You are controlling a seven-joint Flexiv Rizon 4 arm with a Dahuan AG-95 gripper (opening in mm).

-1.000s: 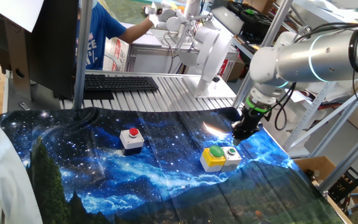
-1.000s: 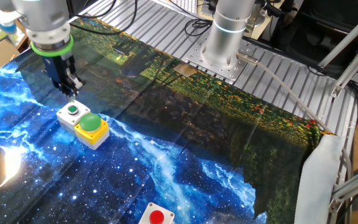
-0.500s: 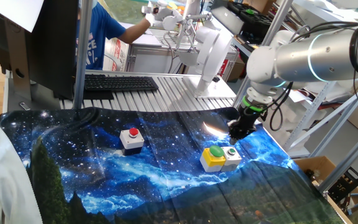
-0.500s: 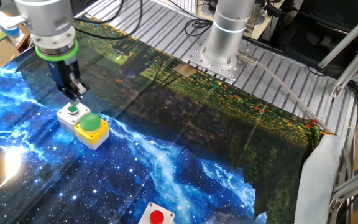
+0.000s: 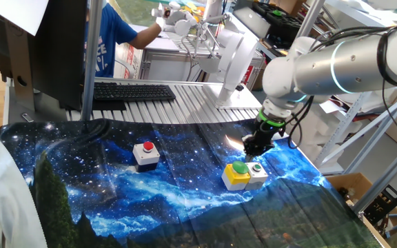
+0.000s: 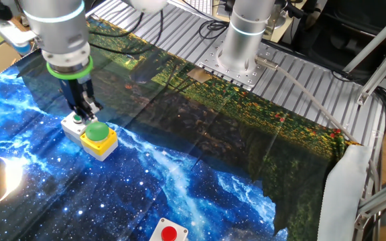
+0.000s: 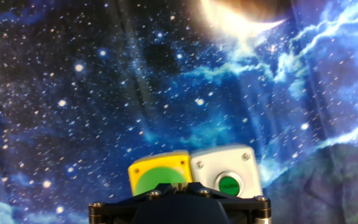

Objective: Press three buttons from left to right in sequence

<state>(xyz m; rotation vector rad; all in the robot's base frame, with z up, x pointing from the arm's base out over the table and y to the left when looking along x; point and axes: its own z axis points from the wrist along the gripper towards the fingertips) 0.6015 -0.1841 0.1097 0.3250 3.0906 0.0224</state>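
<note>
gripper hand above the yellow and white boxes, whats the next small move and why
Probably a short sideways shift, then straight down. In one fixed view the hand hangs just above the two touching boxes, and in the other fixed view its tip sits over the seam between the small green button and the large green dome. Which of them is due, and whether the red button was pressed, cannot be told.

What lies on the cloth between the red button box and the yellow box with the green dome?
Nothing: between the red button box and the yellow box there is only bare starry cloth, as one fixed view shows.
</note>
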